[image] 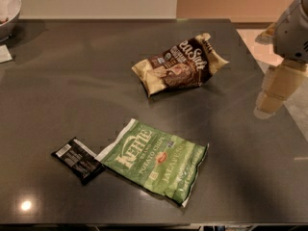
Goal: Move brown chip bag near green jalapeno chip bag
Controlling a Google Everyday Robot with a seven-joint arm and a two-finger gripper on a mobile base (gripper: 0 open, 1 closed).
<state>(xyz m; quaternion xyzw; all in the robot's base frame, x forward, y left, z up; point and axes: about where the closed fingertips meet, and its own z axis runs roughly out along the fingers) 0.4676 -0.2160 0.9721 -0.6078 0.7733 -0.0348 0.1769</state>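
The brown chip bag (180, 64) lies crumpled on the dark table, right of centre towards the back, its "Sea Salt" script facing up. The green jalapeno chip bag (156, 160) lies flat near the front centre, well apart from the brown bag. My gripper (276, 88) hangs at the right edge of the table, to the right of the brown bag and clear of it, with the white arm (292, 28) above it. It holds nothing that I can see.
A small black packet (78, 160) lies against the green bag's left end. A white bowl (7, 11) stands at the back left corner, with a white card (5, 54) in front of it. The table's right edge (269, 81) runs under the gripper.
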